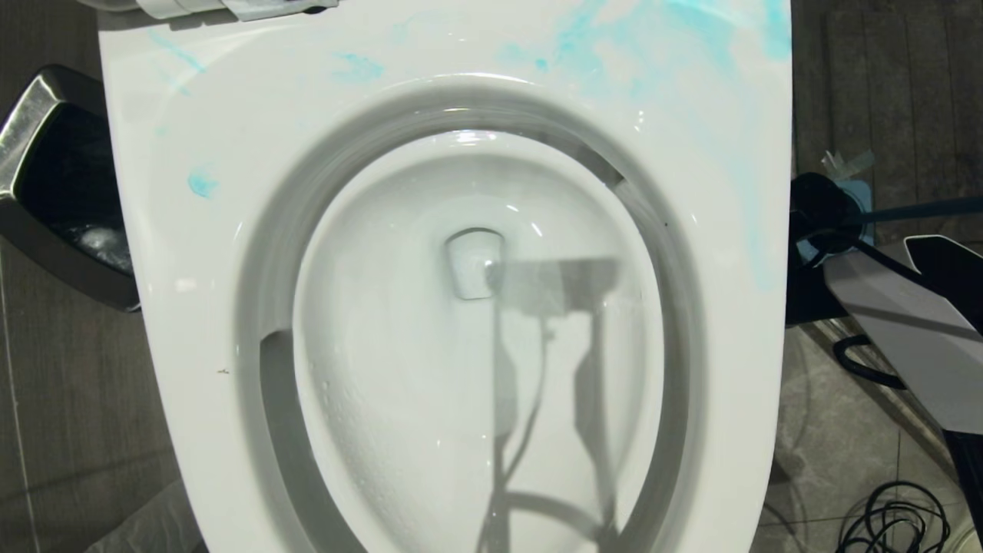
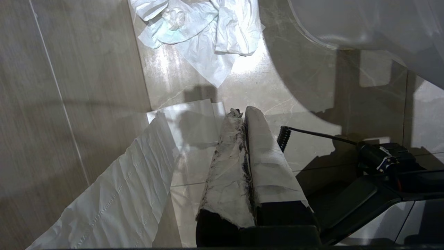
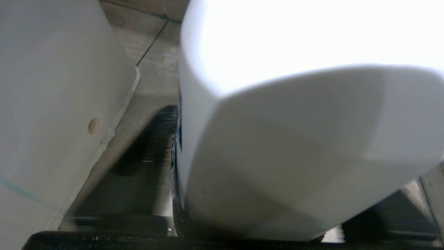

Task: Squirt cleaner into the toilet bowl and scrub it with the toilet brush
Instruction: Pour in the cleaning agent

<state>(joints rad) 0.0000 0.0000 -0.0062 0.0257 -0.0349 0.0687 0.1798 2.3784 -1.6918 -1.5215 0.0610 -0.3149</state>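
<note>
The white toilet bowl (image 1: pixel 192 253) fills the head view, with blue cleaner smears (image 1: pixel 614 46) on its rim and water in the basin. On the floor to its right stands a black holder with the toilet brush (image 1: pixel 820 209), whose thin bluish handle points right. My right arm (image 1: pixel 906 307) reaches down there. In the right wrist view a white cleaner bottle (image 3: pixel 295 121) stands between the wide jaws of my right gripper (image 3: pixel 277 156), which is open, with slivers of floor showing beside both fingers. My left gripper (image 2: pixel 241 113) hangs parked over the floor, shut, its fingers wrapped in paper.
A dark trash bin (image 1: pixel 54 192) stands left of the toilet. Black cables (image 1: pixel 891 522) lie on the floor at the right front. A paper sheet (image 2: pixel 114 194) and crumpled tissues (image 2: pixel 208 31) lie on the tiles under the left arm. The toilet's side wall (image 3: pixel 52 104) is close beside the bottle.
</note>
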